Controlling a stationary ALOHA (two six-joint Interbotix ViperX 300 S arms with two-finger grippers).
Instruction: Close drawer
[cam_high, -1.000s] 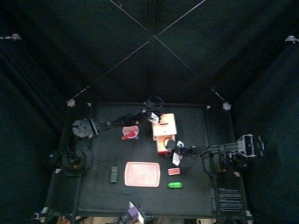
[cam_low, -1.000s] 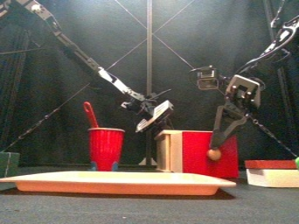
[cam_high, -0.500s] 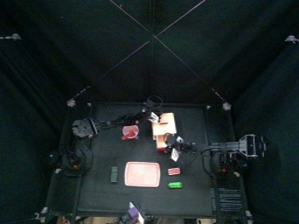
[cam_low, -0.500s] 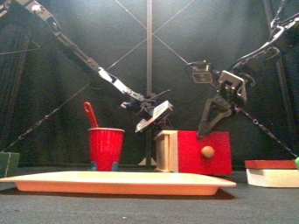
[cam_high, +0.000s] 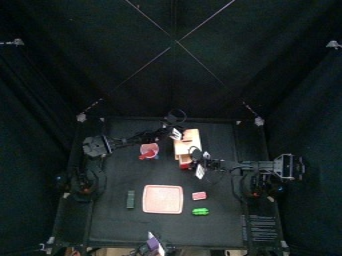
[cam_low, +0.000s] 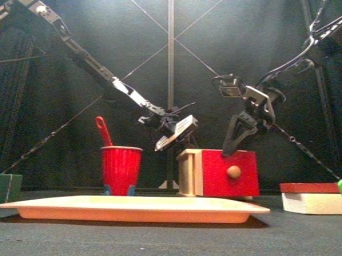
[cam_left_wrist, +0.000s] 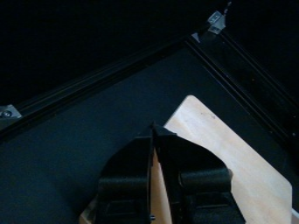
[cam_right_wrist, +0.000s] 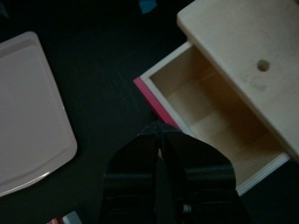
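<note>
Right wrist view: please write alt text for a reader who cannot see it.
A pale wooden drawer cabinet stands with its tray pulled out and empty, a pink-red front panel at the tray's end. The right end effector hangs just above that panel, and a flat pale pink square tray lies beside it on the black table.

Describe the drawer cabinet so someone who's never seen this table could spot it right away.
On the small black table, look toward the back, right of the red plastic cup. The pale cream wooden box-shaped cabinet stands there; unlike the flat pink square tray in front, it is boxy, with a red-fronted drawer pulled out.
</note>
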